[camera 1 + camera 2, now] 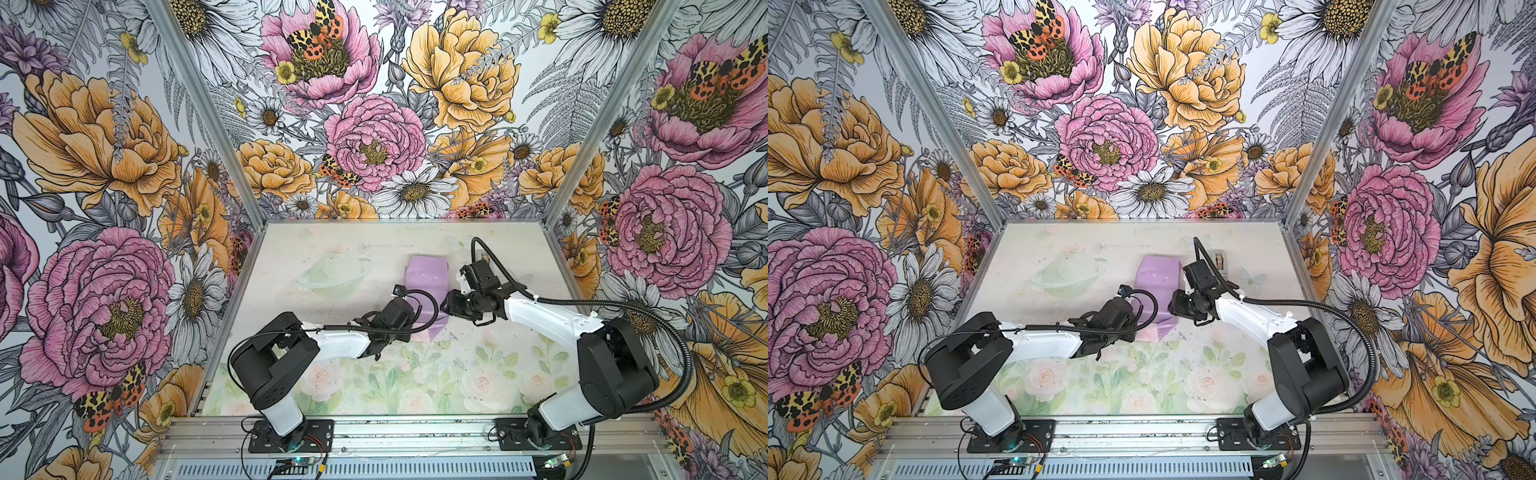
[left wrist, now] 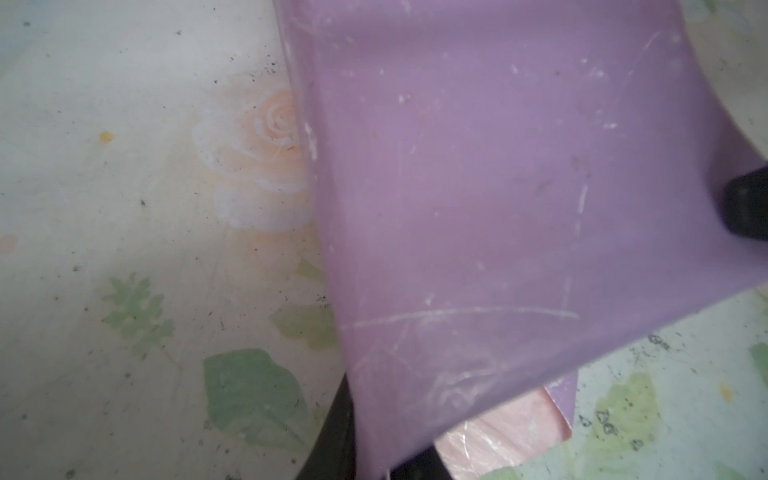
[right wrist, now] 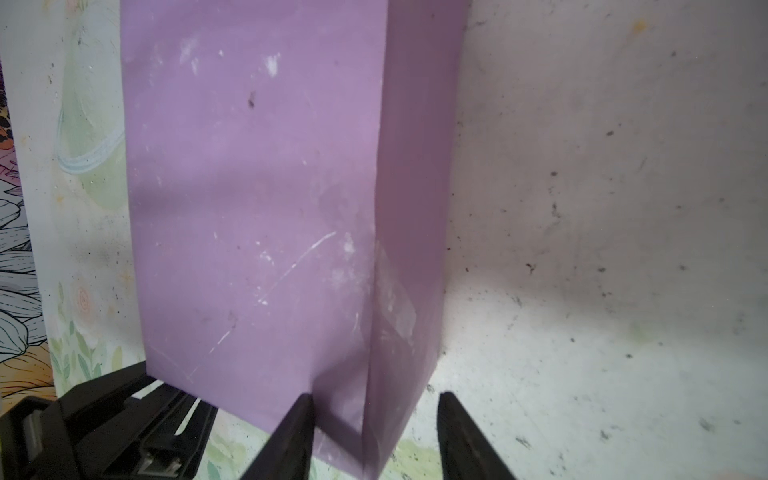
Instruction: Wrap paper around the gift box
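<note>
Paper point(image 3: 257, 199): thin sheet, glossy lilac face, smooth though creased (white scuffs and scratches throughout). Tape patch point(image 3: 397, 303): clear, shiny film over one fold. Worktop point(image 1: 374, 386): matt printed sheet, worn, speckled with dark grit. Frame rail point(image 1: 415, 432): bare silvery metal. Arm shells point(image 1: 540, 316): smooth white plastic.

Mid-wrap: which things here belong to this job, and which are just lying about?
Job: paper, pinched by left gripper; tape dispenser; gift box, hidden, presumably under paper.
Lying about: nothing loose seen; the bowl looks printed on the table.
</note>
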Robot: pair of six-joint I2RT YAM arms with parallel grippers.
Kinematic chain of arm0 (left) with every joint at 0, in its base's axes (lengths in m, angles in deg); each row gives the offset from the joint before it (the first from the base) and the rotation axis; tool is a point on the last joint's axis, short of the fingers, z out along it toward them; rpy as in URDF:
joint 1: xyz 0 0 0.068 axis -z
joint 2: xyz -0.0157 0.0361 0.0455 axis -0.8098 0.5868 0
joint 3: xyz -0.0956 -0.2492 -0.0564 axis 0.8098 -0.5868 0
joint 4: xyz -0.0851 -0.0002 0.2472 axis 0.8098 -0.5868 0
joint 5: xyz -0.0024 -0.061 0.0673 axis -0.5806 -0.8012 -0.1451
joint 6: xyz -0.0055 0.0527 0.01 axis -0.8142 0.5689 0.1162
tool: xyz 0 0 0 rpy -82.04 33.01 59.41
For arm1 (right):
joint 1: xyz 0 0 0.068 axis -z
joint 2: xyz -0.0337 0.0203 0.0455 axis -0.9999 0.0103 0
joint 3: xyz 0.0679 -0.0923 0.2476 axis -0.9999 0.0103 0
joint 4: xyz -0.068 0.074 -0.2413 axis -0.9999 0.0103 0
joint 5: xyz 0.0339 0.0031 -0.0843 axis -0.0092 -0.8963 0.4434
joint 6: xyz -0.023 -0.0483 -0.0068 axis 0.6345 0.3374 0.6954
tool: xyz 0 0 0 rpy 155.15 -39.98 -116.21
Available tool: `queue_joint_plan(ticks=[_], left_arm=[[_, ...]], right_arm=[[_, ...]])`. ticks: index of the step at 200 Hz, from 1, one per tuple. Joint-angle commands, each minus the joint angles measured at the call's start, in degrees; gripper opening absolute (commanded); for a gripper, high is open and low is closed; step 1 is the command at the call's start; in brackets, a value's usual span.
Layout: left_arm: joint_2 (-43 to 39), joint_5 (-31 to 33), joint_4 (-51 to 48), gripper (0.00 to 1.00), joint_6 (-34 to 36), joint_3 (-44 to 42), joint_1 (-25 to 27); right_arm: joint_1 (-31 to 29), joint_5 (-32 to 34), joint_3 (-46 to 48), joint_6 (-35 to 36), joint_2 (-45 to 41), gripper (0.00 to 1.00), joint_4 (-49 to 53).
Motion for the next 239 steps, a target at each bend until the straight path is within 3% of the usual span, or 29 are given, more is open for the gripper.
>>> queue_joint_plan(ticks=[1,40,62,91,158,177,200,219,239], left_arm=[[0.6,1.6,0.3,0.0,-0.9,1.2,0.4],[0.1,1.6,0.2,0.0,-0.9,1.1,0.4],[-0.6,1.9,0.1,0.13,-1.6,0.3,0.5],[-2.5,1.1,-0.1,0.22,-2.9,-1.3,0.5],[-3.8,-0.7,0.0,0.28,-4.9,-3.9,0.4],[-3.6,-1.2,0.0,0.25,-5.2,-4.0,0.4],[-3.5,-2.0,0.6,0.0,-5.0,-4.2,0.3],[-3.6,-2.0,0.6,0.0,-4.8,-4.0,0.3],[-5.5,-1.8,0.2,0.24,-5.2,-4.3,0.3]], right_arm=[[-0.2,1.1,0.7,-0.6,-0.6,0.49,-0.6],[-0.3,1.2,0.8,-0.7,-0.5,0.49,-0.8],[-0.3,1.2,0.7,-0.8,-0.5,0.49,-0.8],[-0.4,1.1,0.8,-0.8,-0.6,0.49,-0.8],[-0.5,1.0,0.9,-0.7,-0.8,0.49,-0.8],[-0.5,1.0,0.9,-0.8,-0.6,0.49,-1.0],[-0.6,0.9,0.9,-0.8,-0.3,0.49,-1.4],[-0.7,0.9,0.9,-0.8,-0.2,0.49,-1.5],[-0.7,0.8,0.8,-0.8,-0.4,0.49,-1.5]])
